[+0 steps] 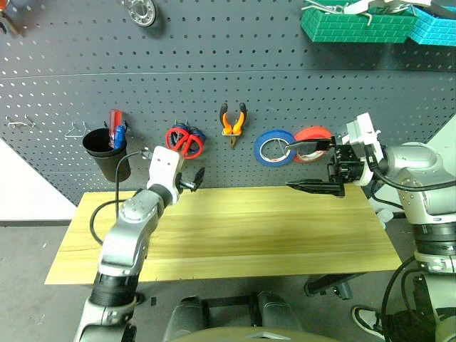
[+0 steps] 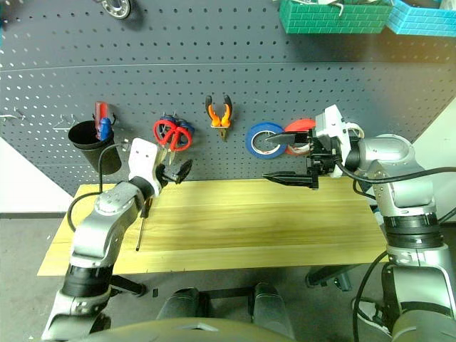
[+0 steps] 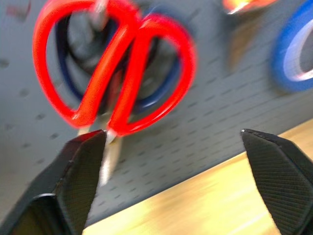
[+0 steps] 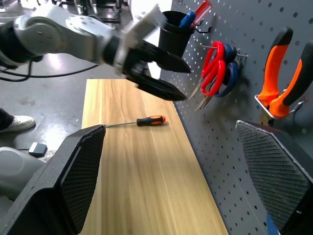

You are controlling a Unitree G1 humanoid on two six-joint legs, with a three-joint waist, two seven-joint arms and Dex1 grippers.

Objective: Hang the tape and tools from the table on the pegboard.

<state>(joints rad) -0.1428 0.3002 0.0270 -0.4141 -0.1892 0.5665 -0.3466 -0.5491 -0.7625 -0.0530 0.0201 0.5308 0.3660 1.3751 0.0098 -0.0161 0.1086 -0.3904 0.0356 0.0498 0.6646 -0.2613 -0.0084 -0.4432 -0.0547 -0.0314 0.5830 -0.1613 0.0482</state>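
My left pincer [image 3: 173,147] is wide open, holding nothing; red scissors [image 1: 185,142] hang on the pegboard [image 1: 214,78] just ahead of it. Right pincer [image 1: 313,167] also open and empty, blue tape [image 1: 274,148] beside it. Pliers [image 1: 233,121] hung. Screwdriver [image 4: 139,121] lies on the desk [image 1: 271,235] below my left pincer.

Red scissors [image 2: 172,133], orange pliers [image 2: 219,114] and blue tape [image 2: 264,140] hang on the grey pegboard [image 2: 214,71]. A screwdriver [image 2: 142,222] lies on the yellow table [image 2: 249,221]. Both grippers hover with fingers spread: left gripper [image 2: 173,172], right gripper [image 2: 287,157].
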